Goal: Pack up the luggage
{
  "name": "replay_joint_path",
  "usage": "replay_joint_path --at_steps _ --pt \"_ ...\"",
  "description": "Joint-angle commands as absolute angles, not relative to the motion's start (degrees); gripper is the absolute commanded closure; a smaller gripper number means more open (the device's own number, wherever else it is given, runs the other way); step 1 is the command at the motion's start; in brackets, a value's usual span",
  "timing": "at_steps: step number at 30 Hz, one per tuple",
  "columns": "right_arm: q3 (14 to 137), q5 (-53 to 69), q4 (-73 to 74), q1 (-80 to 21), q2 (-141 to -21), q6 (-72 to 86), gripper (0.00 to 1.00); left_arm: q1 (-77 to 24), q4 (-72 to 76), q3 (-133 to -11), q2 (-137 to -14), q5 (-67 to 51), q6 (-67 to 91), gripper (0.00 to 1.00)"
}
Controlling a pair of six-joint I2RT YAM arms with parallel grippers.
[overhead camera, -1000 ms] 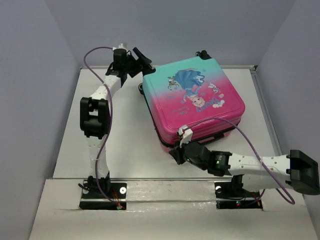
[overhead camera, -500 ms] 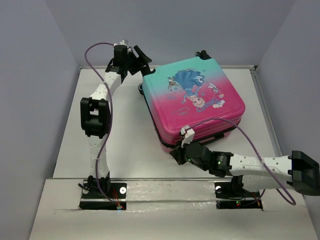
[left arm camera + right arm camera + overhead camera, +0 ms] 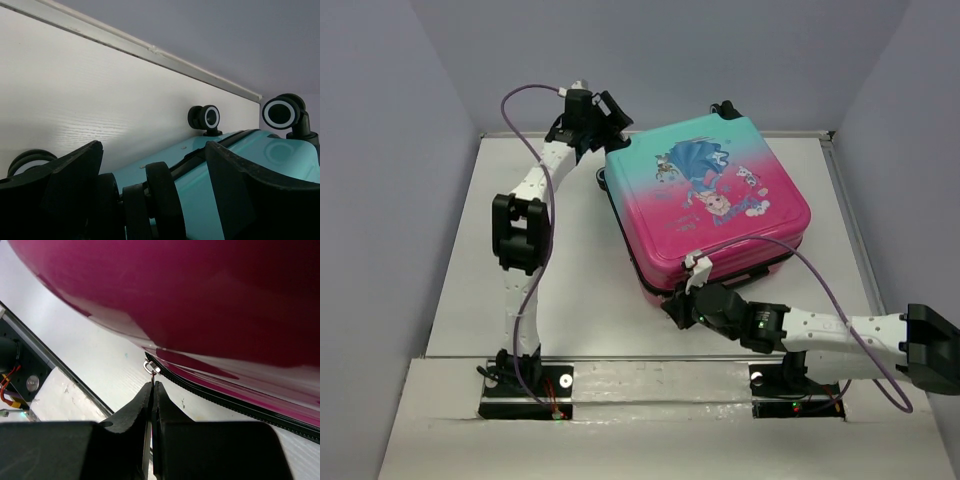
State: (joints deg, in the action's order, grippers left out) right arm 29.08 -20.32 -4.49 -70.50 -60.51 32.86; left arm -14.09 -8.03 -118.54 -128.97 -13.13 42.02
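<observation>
The small hard-shell suitcase with a teal-to-pink shell and a cartoon princess print (image 3: 710,205) lies flat and closed on the white worktop (image 3: 570,260), right of centre in the overhead view. The left pincer (image 3: 153,147) is at the case's upper-left corner, its fingers spread wide over the teal edge. Two black-and-white wheels (image 3: 210,117) show in the upper right of the left wrist view. The right pincer (image 3: 152,385) is at the case's lower-left edge, pressed together on the small metal zipper pull (image 3: 151,368).
</observation>
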Motion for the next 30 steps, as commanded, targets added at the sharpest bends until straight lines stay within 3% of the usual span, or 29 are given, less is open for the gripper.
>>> replay_joint_path --at_steps 1,3,5,6,7,10,16,21,25,30 --pt "28.1 -19.7 -4.6 -70.4 -59.6 33.6 0.93 -14.8 -10.8 -115.5 -123.7 -6.3 40.3 0.07" --pt "27.8 -19.8 -4.6 -69.8 -59.4 33.7 0.93 -14.9 -10.3 -114.6 -123.4 -6.2 41.0 0.12" --pt "27.3 -19.6 -4.6 -68.6 -58.5 33.9 0.93 -14.9 -9.1 -113.8 -123.5 -7.6 42.2 0.27" --pt "27.0 -19.1 -4.6 -68.6 -58.4 34.0 0.93 -14.9 -8.3 -113.5 -123.3 -7.5 43.5 0.40" --pt "26.8 -18.7 -4.6 -67.9 -58.0 34.0 0.93 -14.9 -7.3 -112.5 -123.1 -7.8 43.9 0.64" --pt "26.5 -17.5 -4.5 -65.1 -57.2 34.1 0.93 -14.6 -5.8 -112.2 -123.2 -9.1 45.7 0.94" --pt "27.3 -13.4 -4.9 -57.1 -55.1 32.3 0.93 -8.7 10.3 -93.1 -112.6 -10.6 50.1 0.94" --pt "31.1 -7.9 -6.5 -47.2 -57.2 25.2 0.93 0.2 22.9 -63.5 -96.9 -6.9 54.6 0.94" --pt "34.6 -3.3 -7.7 -40.1 -60.4 21.7 0.93 2.7 26.5 -48.7 -85.2 -3.2 56.5 0.94" --pt "34.7 4.7 -10.8 -40.2 -65.9 22.5 0.93 2.0 23.9 -35.0 -64.6 2.2 55.5 0.94"
